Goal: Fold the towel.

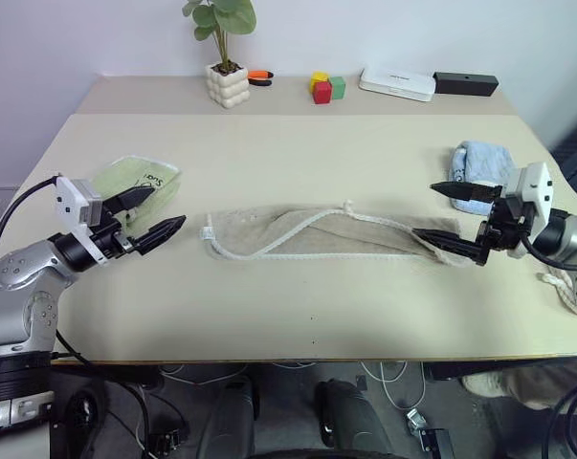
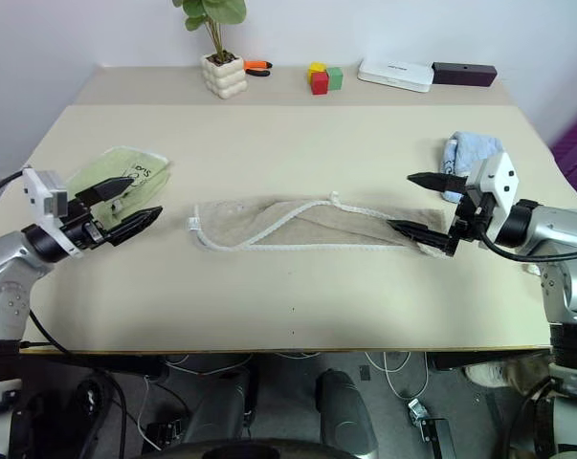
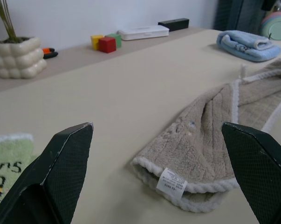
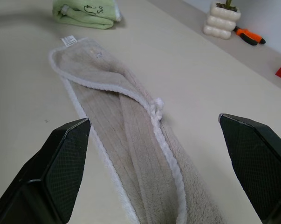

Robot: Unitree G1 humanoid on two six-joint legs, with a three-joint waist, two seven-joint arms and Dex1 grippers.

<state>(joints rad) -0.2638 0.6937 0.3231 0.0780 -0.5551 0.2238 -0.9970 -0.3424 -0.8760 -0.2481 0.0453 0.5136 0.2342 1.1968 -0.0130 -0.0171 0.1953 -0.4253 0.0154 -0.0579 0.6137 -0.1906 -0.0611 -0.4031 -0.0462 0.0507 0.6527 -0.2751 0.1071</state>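
From the head, the towel (image 1: 326,234) lies stretched out across the middle of the table (image 1: 298,316) — the left gripper (image 1: 149,215) off one end, the right gripper (image 1: 458,218) at the other, both spread wide and holding nothing. The left wrist view shows its tagged, corded end, folded over. The right wrist view shows its length running away toward a green towel (image 4: 86,11), perhaps folded.

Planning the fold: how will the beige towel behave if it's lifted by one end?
The beige towel will probably droop limply: it already lies rumpled and partly folded over itself on the table. Its looped pile looks grippy rather than slippery. The thick corded hem may give firmer purchase, though it curls unevenly.
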